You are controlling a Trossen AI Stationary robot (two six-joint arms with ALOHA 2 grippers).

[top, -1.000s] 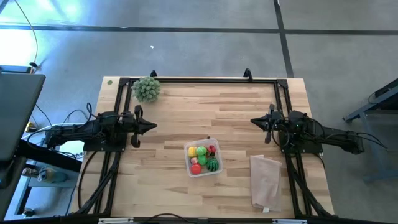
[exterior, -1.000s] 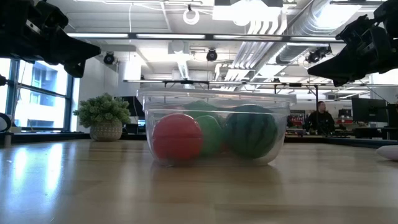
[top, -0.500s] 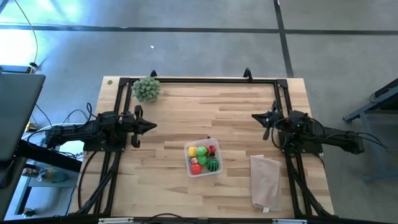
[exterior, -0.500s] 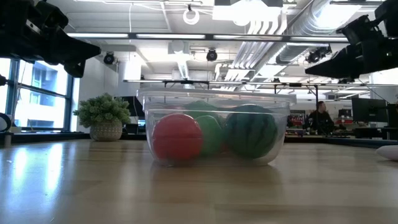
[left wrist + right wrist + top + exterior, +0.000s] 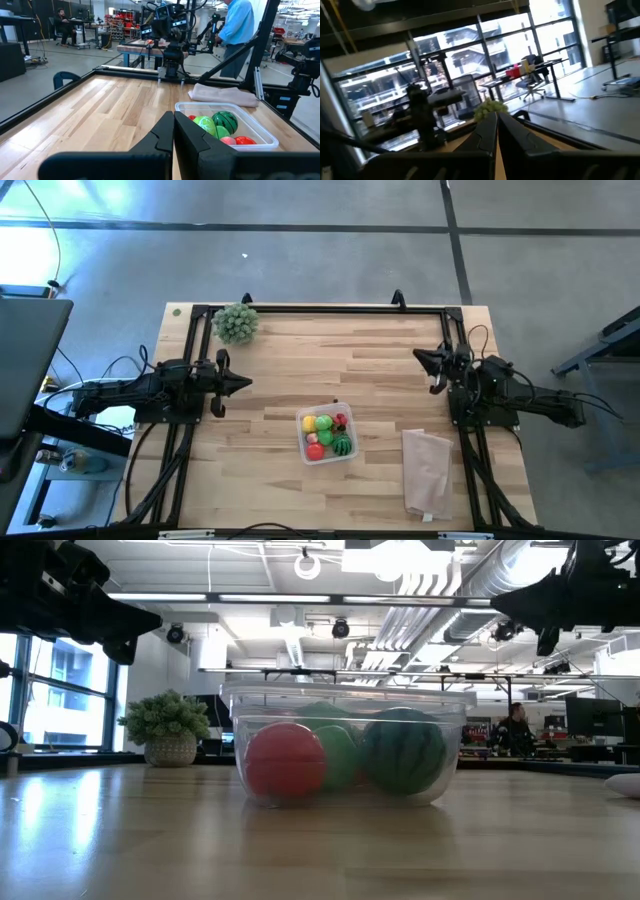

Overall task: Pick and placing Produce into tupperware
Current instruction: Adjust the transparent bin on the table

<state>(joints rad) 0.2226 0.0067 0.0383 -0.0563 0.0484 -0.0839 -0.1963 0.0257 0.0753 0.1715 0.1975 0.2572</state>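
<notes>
Your left tool (image 5: 243, 383) sits with its fingers pressed together, holding nothing, at the left side of the surface (image 5: 300, 350) in the high view; your right tool (image 5: 420, 357) is likewise closed and empty at the right side. Between them, nearer the front edge, the tupperware (image 5: 326, 434) holds the produce (image 5: 322, 433): yellow, green and red pieces plus a striped watermelon ball (image 5: 343, 445). A pale folded cloth lies to the right of it, and a bushy ball (image 5: 235, 322) sits at the far left corner.

In the low view, you see the tupperware resting on the surface with a red ball (image 5: 285, 761) and the watermelon ball against its front wall.

In the left wrist view, your closed fingers (image 5: 172, 140) point toward the tupperware.

In the right wrist view, your closed fingers (image 5: 492, 132) aim at the bushy ball.
</notes>
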